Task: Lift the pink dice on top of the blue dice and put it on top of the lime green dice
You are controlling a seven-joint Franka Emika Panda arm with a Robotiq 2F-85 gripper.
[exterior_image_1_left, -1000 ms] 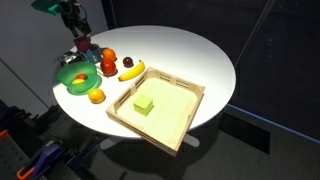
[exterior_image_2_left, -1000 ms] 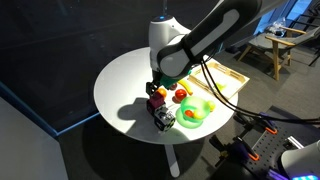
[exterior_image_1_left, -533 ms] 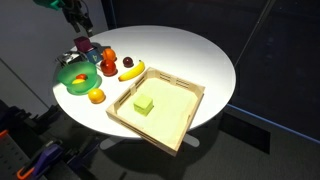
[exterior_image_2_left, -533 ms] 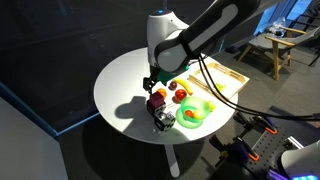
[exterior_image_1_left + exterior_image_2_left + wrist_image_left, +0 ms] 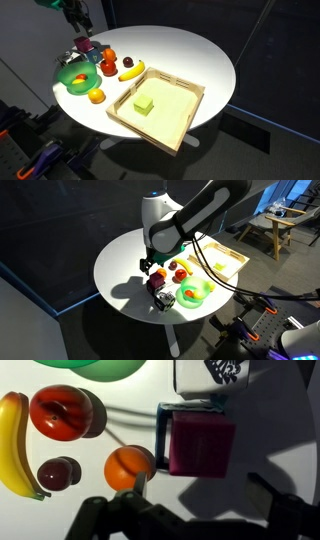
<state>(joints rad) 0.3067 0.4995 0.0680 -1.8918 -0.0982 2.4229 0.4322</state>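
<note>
A round white table [image 5: 200, 55] stands against a dark backdrop [image 5: 50, 230].

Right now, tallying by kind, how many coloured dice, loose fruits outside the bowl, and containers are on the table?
Dice: 4 (pink dice, blue dice, black-and-white dice, lime green dice)
Loose fruit: 5 (banana, red fruit, dark red fruit, two oranges)
Containers: 2 (green bowl, wooden tray)
Total: 11

Pale wooden tray [image 5: 178, 108] — apparently matt
</note>
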